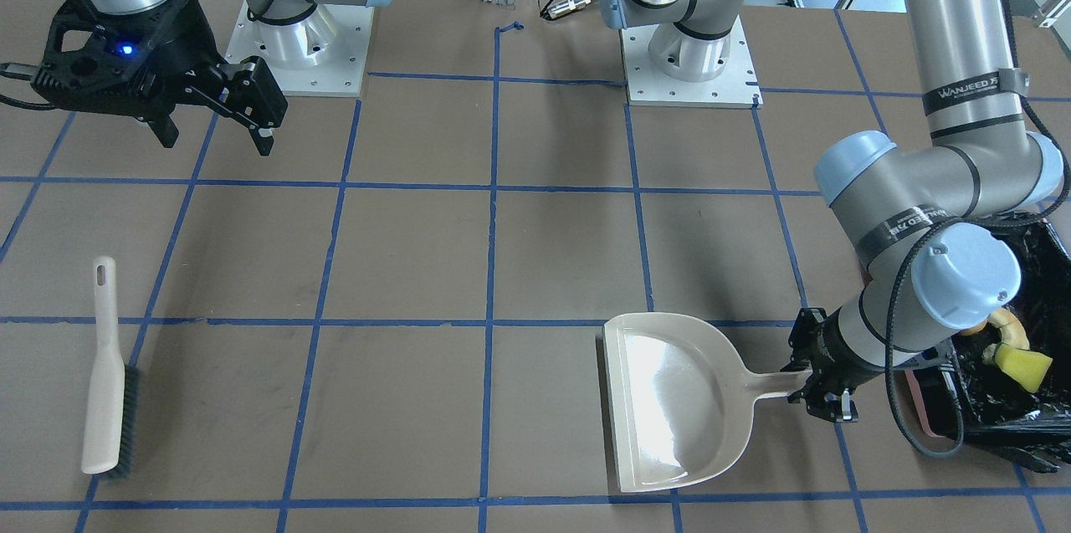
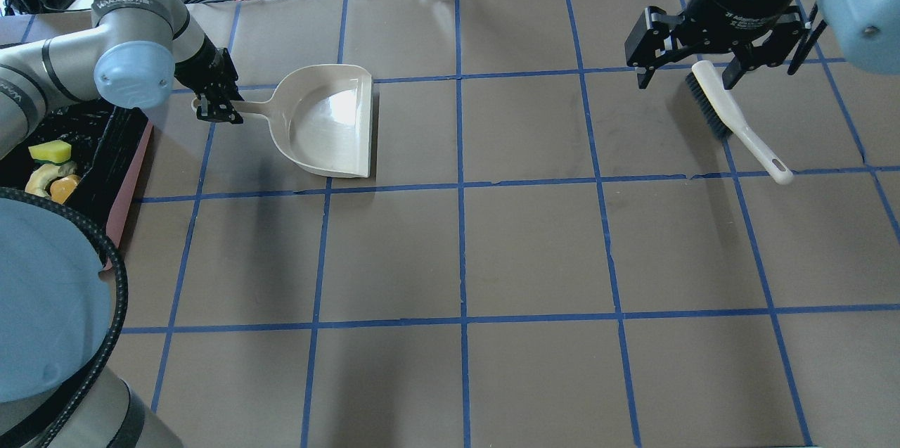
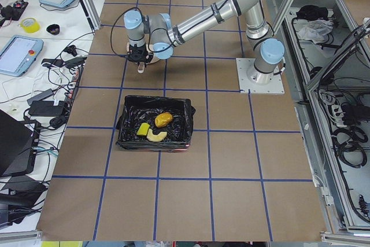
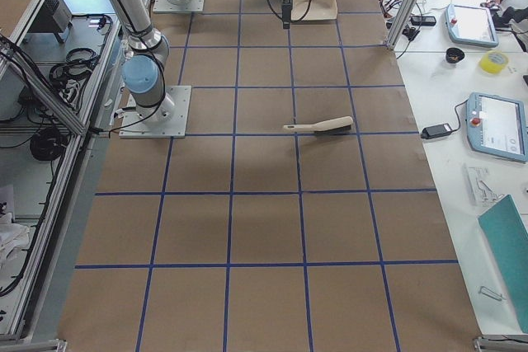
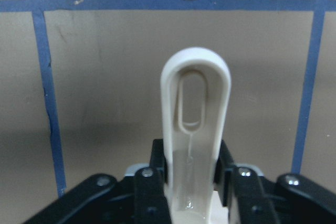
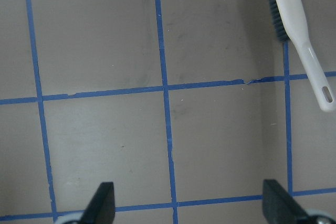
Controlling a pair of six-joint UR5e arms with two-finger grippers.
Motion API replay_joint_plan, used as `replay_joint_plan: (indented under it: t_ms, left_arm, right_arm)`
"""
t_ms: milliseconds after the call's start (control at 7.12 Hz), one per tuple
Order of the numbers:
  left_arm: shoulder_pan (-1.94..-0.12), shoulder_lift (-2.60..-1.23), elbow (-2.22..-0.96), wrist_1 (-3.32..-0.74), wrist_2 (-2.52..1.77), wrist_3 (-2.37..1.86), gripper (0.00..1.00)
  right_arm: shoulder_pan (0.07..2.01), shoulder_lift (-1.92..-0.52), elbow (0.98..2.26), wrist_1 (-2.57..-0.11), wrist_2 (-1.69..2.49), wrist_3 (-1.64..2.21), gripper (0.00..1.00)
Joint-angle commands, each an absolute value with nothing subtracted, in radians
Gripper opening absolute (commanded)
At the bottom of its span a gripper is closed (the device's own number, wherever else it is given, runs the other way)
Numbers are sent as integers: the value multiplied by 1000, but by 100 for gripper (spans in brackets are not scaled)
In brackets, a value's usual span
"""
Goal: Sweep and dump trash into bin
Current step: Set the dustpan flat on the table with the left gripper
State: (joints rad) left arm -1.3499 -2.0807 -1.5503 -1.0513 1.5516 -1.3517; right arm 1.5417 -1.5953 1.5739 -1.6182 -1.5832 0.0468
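Observation:
The three trash pieces lie in the bin, a pink-sided box lined with a black bag, at the table's left end: the yellow wedge, the striped croissant and the golden-brown lump. They also show in the front view, the wedge most clearly. My left gripper is shut on the handle of the empty beige dustpan, which is held above the table beside the bin. My right gripper is open and empty, raised above the brush.
The beige brush with dark bristles lies on the table at the far right, its handle end showing in the right wrist view. Blue tape lines grid the brown table top. The arm bases stand at the robot's edge.

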Motion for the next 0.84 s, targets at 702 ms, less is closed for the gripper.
replay_joint_plan:
  t_ms: [702]
  left_arm:
    - [-1350, -2137, -1489, -1045, 1489, -1344, 0]
  right_arm:
    - [1542, -1592, 1577, -1618, -1583, 44, 100]
